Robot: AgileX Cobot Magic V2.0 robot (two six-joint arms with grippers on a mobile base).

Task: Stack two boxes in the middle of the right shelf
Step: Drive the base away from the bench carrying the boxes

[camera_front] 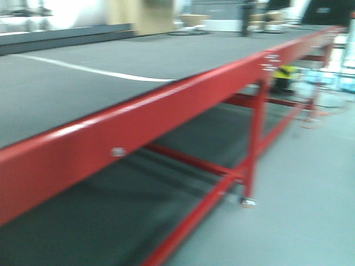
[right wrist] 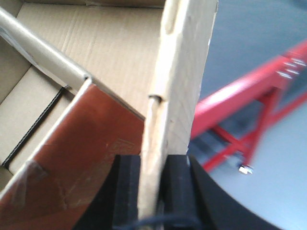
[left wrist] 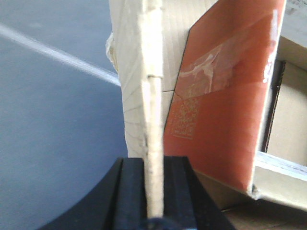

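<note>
Carrying the carton, one wall pinched on each side.
I am holding the open carton [left wrist: 136, 72] up near the red worktop [camera_front: 83, 72]. The left fingers [left wrist: 132, 191] are pinching one thin wall and the right fingers [right wrist: 125, 187] are pinching the opposite one. The shelf is not in view. I am worrying about the grip: such thin corrugated walls could buckle, tear or slip free if the base jolts, and the loose orange flap [left wrist: 216, 96] could snag on the shelf rail.
</note>
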